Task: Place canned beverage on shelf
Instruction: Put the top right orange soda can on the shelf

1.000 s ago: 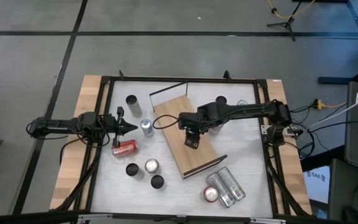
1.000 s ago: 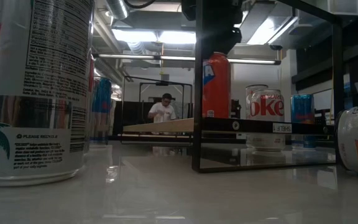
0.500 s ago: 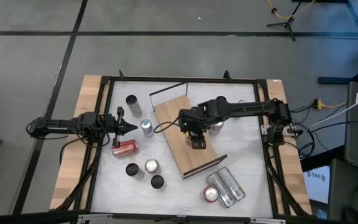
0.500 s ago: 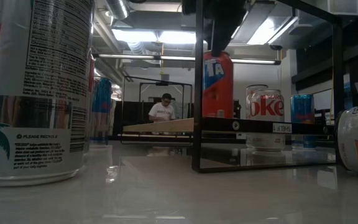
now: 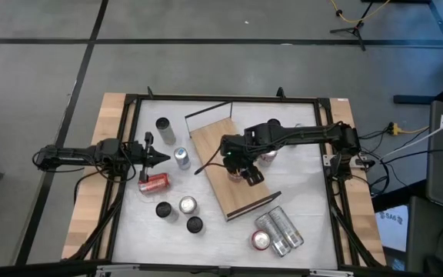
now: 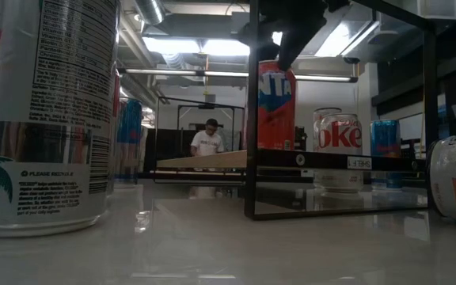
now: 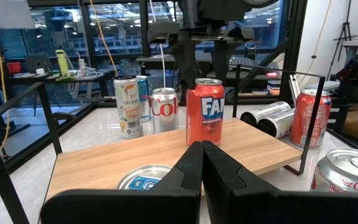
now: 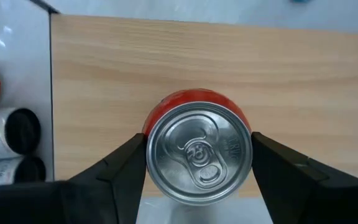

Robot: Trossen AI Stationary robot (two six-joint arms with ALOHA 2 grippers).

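Observation:
A red canned beverage [image 8: 199, 152] stands upright on the light-brown wooden shelf [image 5: 212, 145], about mid-board. It also shows in the left wrist view as the red can [image 7: 204, 112] and in the low view as the red can [image 6: 275, 107]. My right gripper [image 8: 199, 163] hangs straight over it and is shut on it. In the high view the right gripper [image 5: 241, 168] hides the can. My left gripper [image 5: 160, 158] is shut and level at the table's left, off the shelf, holding nothing. My right gripper pinches the can between its two fingers at the top of its wall, just below the rim [image 8: 146, 148], on opposite sides. The fingers come from above, pointing steeply down. The can stays upright with its base on the shelf board [image 7: 241, 146].
A thin black rail [image 5: 206, 114] closes the shelf's far end. More cans stand by the right arm [image 5: 268, 158]. Left of the shelf are upright cans [image 5: 181, 158], [image 5: 164, 127] and a lying red one [image 5: 154, 182]. Silver cans [image 5: 279, 229] lie at the near right.
My right gripper has rolled about its own downward line without shifting over the shelf. The red can has turned with it, upright on the same spot, showing more of its lettering to the low view.

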